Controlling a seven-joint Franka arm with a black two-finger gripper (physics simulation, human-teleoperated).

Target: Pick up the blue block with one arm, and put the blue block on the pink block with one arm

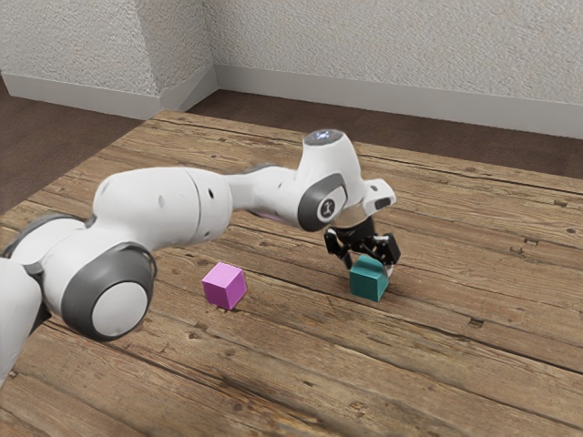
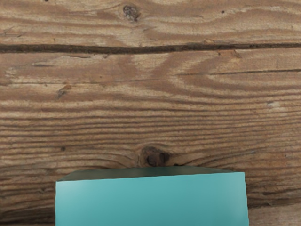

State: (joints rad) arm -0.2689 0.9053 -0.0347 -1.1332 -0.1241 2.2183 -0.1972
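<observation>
The wooden bench (image 1: 455, 364) carries the blue block (image 1: 369, 280) right of centre, placed for lifting. The fingers (image 1: 389, 250) stand at its top, and I cannot tell whether they grip it. The pink block (image 1: 224, 285) waits apart, to its left.

counter (image 1: 273, 373): brown wood planks, dark seams, a dark knot (image 2: 154, 157) in the grain | floor (image 1: 46, 137): dark brown, beyond the counter | wall (image 1: 410, 36): pale, rough-textured | baseboard (image 1: 410, 96): light grey, along the wall's foot

You're looking at a plain simulated room: a rough plank bench (image 1: 273, 364), textured white walls (image 1: 410, 36), pale skirting (image 1: 383, 91) along their foot, and a dark floor (image 1: 46, 137) beyond.
</observation>
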